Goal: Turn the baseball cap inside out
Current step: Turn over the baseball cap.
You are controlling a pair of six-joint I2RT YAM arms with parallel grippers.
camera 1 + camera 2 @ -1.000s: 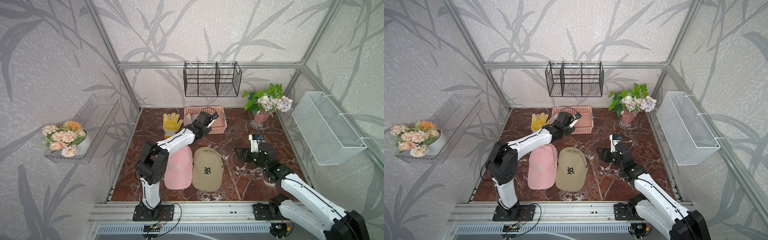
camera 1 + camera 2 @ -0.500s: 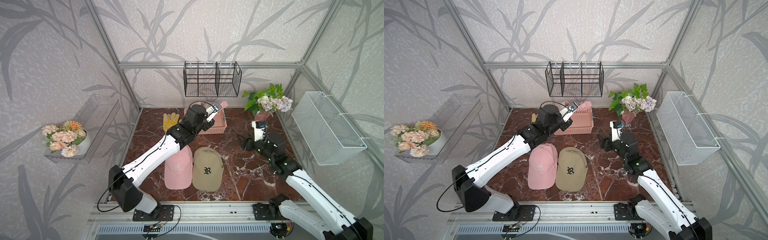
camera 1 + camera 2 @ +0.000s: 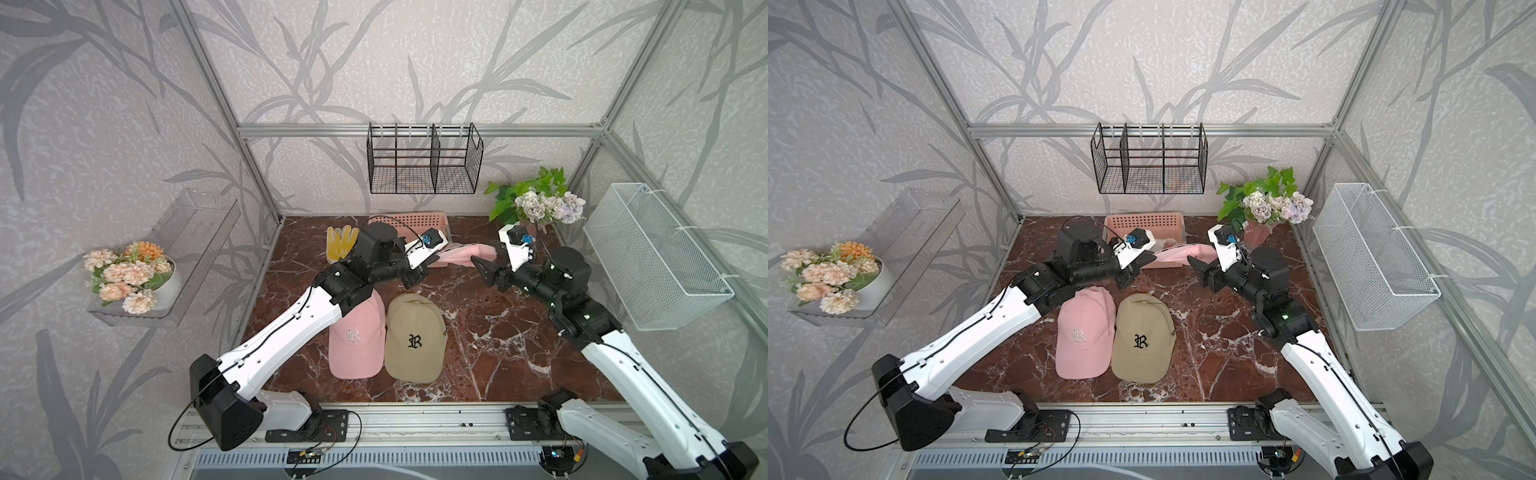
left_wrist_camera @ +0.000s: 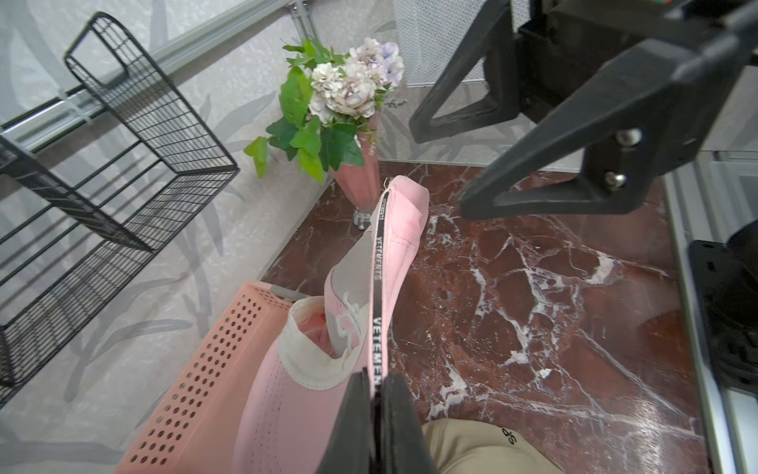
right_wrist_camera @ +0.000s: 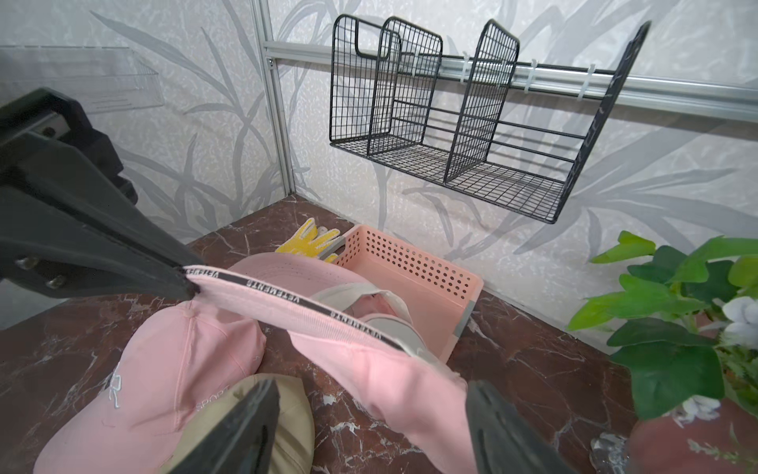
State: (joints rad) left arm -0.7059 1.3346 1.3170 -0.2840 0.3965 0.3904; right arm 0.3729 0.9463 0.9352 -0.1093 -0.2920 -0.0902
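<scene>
A pink baseball cap (image 3: 465,253) (image 3: 1183,253) hangs in the air in front of the pink basket, stretched out sideways. My left gripper (image 4: 375,379) (image 3: 434,261) is shut on its edge, pinching the black lettered sweatband (image 4: 379,262). The cap's pale inner lining (image 4: 303,361) shows. My right gripper (image 5: 371,388) (image 3: 482,270) is open, and the cap's free end (image 5: 393,377) lies between its two fingers, close to one of them. I cannot tell whether it touches that finger.
Another pink cap (image 3: 357,332) and a tan cap (image 3: 415,336) lie side by side on the marble floor below. The pink perforated basket (image 3: 407,220), a yellow glove (image 3: 338,245) and a flower vase (image 3: 536,208) stand at the back. A black wire rack (image 3: 424,166) hangs above.
My left gripper has lifted the pink cap out of the basket and carried it rightward. My right gripper has risen until its open fingers flank the cap's free end.
</scene>
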